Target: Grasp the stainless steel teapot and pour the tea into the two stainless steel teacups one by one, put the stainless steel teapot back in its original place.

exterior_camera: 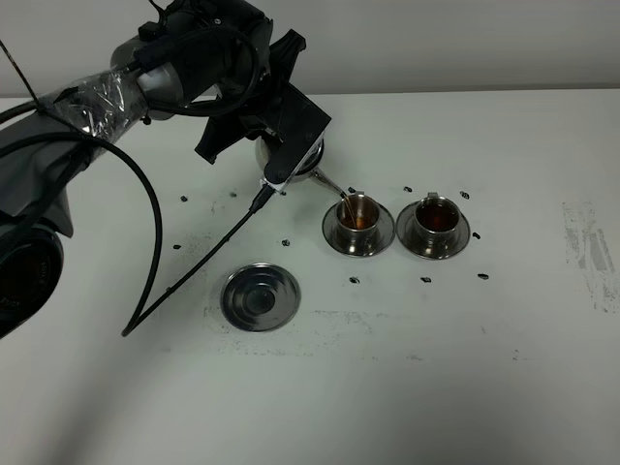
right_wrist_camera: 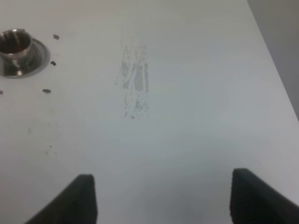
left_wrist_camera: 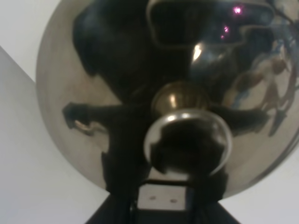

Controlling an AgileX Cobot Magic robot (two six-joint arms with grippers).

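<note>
Left jaws clamp the teapot (exterior_camera: 295, 160), tilted, pouring into the centre cup (exterior_camera: 358, 215); right jaws open. Risk: we overfill or the stream misses the narrow rim.

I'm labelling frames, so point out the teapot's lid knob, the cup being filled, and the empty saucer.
Lid knob (left_wrist_camera: 188, 141), left wrist view, rounded top.
Cup being filled (exterior_camera: 360, 214), exterior high view, tea surface.
Empty saucer (exterior_camera: 260, 297), exterior high view, centre rings.

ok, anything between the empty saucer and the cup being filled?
Mostly bare white tabletop in the exterior high view. Only small dark marks lie between the empty saucer and the near teacup; no objects.
</note>
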